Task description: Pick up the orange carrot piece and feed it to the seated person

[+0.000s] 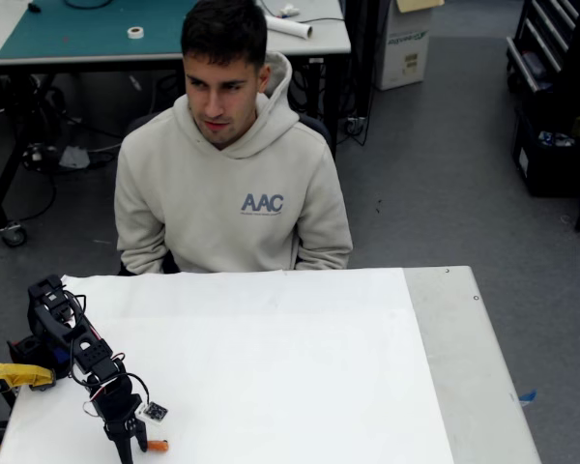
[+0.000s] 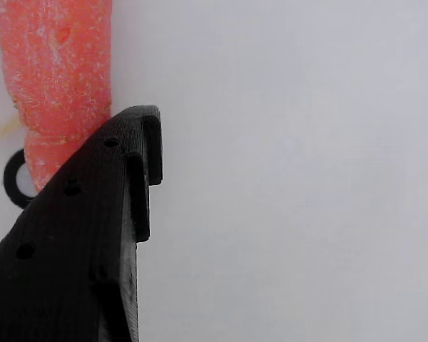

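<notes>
Carrot piece [image 2: 57, 85] lies outside spread, empty fingers [image 2: 93, 235].

In the wrist view the orange carrot piece [image 2: 57, 78] runs off the top edge, and its lower end is hidden behind the black finger [image 2: 78, 256] of the tool [image 2: 292, 149]; the opposite finger shows as a mere sliver at the right edge. In the fixed view the carrot is a tiny orange fleck (shape unreadable), partly behind the tool. The counter [image 1: 271, 367] covers the seated person [image 1: 230, 184] below the waist.
</notes>
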`<control>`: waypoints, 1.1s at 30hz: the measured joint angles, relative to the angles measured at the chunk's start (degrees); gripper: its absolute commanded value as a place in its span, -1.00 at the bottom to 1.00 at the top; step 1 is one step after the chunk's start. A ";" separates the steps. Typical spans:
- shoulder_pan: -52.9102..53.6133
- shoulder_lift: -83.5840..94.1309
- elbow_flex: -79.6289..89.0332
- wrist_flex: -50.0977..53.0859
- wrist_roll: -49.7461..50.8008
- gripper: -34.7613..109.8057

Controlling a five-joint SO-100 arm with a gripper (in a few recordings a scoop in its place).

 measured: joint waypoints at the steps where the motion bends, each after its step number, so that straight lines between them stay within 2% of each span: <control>1: 0.00 0.00 0.00 0.00 0.00 -0.25; 8: 0.00 0.00 0.00 -0.09 0.70 -0.57; 33: -0.70 -2.20 -1.23 -0.35 0.18 -0.55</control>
